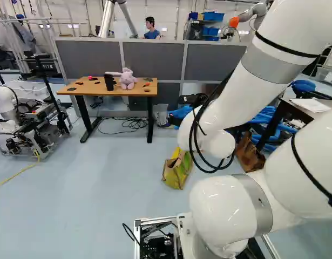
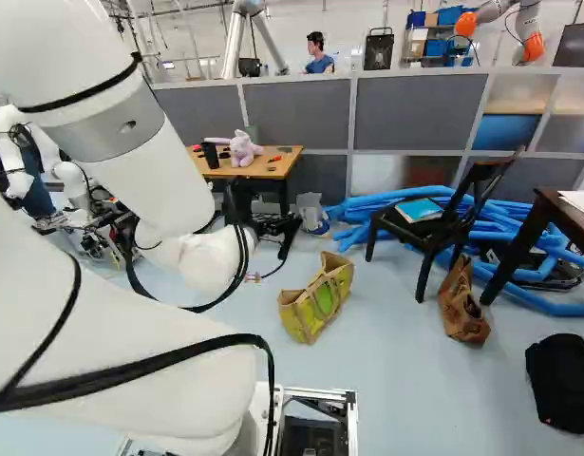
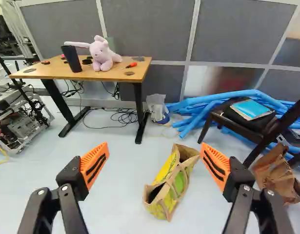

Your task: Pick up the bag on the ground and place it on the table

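One yellow-green bag [image 3: 178, 186], one brown bag [image 2: 460, 309], one tan-topped table [image 3: 46, 72], one chair [image 2: 413, 230], one plush rabbit [image 3: 102, 54], one cup [image 3: 71, 59]

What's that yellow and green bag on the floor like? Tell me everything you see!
The yellow-and-green shopping bag looks like plastic, with tan edges and tan straps. Its sides are creased. It slumps but sits roughly upright, its top gaping, tan inside at one end and dark at the other. It rests on the pale blue-grey floor, closer than the wooden-topped table. The black pincer with orange pads is open and isn't holding it.
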You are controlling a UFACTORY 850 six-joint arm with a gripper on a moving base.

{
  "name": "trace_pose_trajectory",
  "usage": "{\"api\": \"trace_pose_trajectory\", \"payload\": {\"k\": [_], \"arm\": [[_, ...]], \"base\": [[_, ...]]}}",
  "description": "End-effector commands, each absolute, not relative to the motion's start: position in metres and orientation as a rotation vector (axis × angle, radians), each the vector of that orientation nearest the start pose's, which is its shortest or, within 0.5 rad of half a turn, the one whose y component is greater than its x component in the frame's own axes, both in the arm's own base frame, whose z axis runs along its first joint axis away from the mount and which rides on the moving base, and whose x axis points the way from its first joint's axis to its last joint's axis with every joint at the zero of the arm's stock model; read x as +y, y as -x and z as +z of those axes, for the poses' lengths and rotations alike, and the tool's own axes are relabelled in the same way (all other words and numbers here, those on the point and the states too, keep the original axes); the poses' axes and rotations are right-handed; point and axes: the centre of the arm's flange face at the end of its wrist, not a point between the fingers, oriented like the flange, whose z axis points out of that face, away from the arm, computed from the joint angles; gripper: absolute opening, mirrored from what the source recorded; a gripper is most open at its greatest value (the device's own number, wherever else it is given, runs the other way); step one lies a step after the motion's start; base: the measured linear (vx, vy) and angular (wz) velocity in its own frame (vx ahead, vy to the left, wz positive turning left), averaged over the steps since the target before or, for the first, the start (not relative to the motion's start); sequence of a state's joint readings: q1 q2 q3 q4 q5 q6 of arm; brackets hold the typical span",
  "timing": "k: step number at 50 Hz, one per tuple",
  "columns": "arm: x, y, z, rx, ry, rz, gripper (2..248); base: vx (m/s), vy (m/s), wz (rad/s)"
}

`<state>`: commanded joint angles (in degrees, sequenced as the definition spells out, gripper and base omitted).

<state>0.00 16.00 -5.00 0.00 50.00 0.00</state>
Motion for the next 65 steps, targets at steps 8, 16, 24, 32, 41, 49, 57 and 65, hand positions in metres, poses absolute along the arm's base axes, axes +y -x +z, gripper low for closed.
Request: {"api": "trace_pose_trajectory", "payload": {"k": [8, 16, 24, 32, 41, 49, 57, 65], "arm": [[0.000, -0.270, 0.366, 0.000, 2.558, -1.824, 247], [0.000, -0.270, 0.366, 0.000, 2.558, -1.824, 247], [0.000, -0.270, 0.366, 0.000, 2.558, -1.824, 247], [0.000, -0.270, 0.366, 0.000, 2.558, -1.824, 247], [0.000, -0.270, 0.366, 0.000, 2.558, -1.824, 247], [0.000, -0.275, 0.366, 0.000, 2.560, -1.822, 247], [0.000, -0.280, 0.367, 0.000, 2.562, -1.819, 247], [0.000, -0.285, 0.368, 0.000, 2.565, -1.815, 247]], "base": [[0.219, -0.066, -0.007], [0.226, -0.068, -0.004], [0.220, -0.073, -0.007], [0.220, -0.061, -0.008], [0.206, -0.048, -0.008], [0.205, -0.021, -0.021], [0.048, 0.006, 0.000], [-0.003, 0.000, 0.001]]}}
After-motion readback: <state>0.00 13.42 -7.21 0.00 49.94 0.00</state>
